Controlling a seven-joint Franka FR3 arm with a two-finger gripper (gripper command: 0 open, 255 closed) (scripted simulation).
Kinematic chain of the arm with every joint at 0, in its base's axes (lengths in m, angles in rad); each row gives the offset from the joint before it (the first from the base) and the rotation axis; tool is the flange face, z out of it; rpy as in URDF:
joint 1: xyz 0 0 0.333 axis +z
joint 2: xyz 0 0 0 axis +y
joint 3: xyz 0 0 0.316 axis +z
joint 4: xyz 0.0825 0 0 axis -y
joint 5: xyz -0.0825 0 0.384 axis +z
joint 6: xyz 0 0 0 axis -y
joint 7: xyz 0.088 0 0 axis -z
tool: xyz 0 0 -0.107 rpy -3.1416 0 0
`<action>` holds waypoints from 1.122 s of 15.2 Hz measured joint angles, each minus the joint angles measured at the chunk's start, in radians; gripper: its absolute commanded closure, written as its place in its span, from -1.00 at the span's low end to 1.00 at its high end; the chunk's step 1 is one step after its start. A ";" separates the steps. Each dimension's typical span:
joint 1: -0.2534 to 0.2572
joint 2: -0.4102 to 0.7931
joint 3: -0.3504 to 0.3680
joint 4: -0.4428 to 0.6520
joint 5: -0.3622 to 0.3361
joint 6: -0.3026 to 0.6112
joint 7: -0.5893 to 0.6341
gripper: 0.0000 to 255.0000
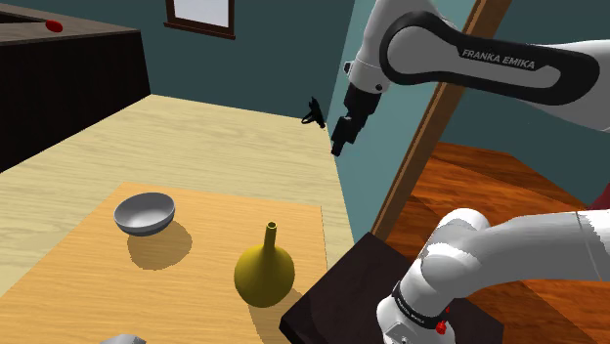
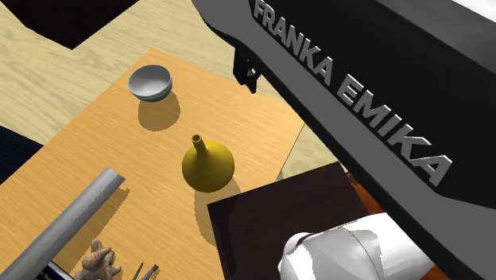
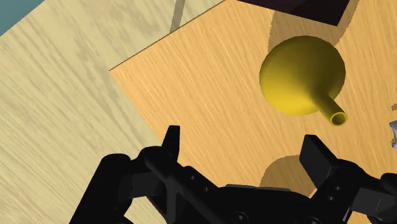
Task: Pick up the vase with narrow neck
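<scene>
A yellow vase (image 1: 265, 269) with a round belly and a thin neck stands upright on the orange wooden table (image 1: 78, 283), close to the dark stand (image 1: 342, 283). The vase (image 2: 208, 165) is alone, with nothing touching it. My black gripper (image 1: 339, 145) hangs high in the air beyond the table's far corner, well above and away from the vase. In the wrist view the fingers (image 3: 170, 141) stand wide apart around nothing, the gripper (image 3: 243, 149) is open, and the vase (image 3: 302, 76) lies ahead of it, off to one side.
A grey bowl (image 1: 145, 212) sits on the table toward the shoulder view's left of the vase, also seen as the bowl (image 2: 150, 82). A grey cylinder (image 2: 71, 219) and a small tan figure (image 2: 99, 258) lie near the table's front. The teal wall (image 1: 293, 59) stands behind.
</scene>
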 measured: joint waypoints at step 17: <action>0.112 0.218 0.231 -0.186 0.141 0.422 0.176 -1.00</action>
